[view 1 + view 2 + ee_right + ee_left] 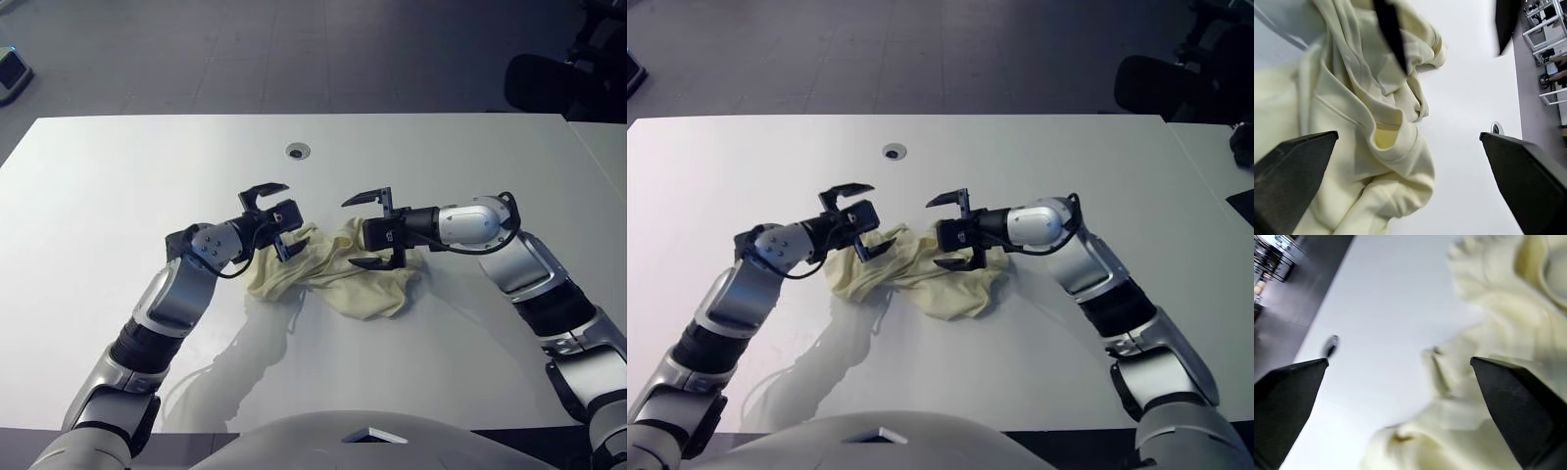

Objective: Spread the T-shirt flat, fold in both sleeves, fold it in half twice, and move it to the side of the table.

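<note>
We saw the T-shirt (pale yellow, crumpled) on the table; our left gripper and right gripper hung just above it, both with fingers spread apart.

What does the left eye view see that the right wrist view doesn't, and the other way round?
Left eye view: the white table across its whole width, and the T-shirt as one crumpled yellow heap. Right wrist view: the shirt's collar and its stitched seam, close up. Both: the T-shirt, the open left tool, the open right tool, and the table's small round hole.
</note>
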Robot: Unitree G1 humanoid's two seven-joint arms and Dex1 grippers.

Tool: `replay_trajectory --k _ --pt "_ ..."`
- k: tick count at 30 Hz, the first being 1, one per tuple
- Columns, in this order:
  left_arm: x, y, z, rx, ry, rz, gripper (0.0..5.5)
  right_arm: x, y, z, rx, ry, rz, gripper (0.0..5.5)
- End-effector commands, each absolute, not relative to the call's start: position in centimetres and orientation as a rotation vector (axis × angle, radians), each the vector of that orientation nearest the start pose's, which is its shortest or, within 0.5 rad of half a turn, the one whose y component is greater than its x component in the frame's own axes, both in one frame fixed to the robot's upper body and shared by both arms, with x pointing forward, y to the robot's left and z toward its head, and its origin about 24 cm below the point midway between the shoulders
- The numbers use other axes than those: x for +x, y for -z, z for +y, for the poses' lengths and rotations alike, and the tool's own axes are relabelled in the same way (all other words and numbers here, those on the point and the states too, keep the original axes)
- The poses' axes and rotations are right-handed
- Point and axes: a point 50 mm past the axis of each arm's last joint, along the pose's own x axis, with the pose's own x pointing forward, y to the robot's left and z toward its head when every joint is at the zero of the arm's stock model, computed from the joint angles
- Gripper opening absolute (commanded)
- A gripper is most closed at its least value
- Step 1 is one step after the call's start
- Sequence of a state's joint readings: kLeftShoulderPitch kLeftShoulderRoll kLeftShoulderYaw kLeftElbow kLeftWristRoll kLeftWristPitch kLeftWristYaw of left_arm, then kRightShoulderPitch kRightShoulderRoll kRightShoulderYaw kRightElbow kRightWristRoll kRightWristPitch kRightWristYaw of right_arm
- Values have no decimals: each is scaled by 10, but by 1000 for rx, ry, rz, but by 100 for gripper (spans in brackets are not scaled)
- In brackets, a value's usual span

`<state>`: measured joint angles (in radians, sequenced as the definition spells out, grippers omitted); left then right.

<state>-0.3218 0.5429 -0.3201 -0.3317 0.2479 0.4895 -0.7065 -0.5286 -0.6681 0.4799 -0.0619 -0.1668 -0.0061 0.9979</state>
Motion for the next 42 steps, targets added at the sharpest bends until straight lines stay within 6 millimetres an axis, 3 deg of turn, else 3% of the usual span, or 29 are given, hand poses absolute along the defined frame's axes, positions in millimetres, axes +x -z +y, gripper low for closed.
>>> replay_trajectory --k 1,13,21,30,35,42 --pt "273 -139 139 854 764 127 540 286 -127 -113 -1157 -1319 -14 473" --pt "244 -150 174 867 765 259 540 282 -115 -115 -1204 -1344 -16 280" --pt "223 -153 171 871 961 314 540 280 -109 -121 -1220 -1325 14 138" --pt "203 -132 169 849 1059 404 540 279 -113 -122 -1218 -1319 4 3" --pt "188 -108 165 863 1103 475 540 280 -116 -121 -1217 -1311 -8 1" --pt "192 -92 168 947 1058 500 521 280 -118 -121 -1213 -1306 -15 0"
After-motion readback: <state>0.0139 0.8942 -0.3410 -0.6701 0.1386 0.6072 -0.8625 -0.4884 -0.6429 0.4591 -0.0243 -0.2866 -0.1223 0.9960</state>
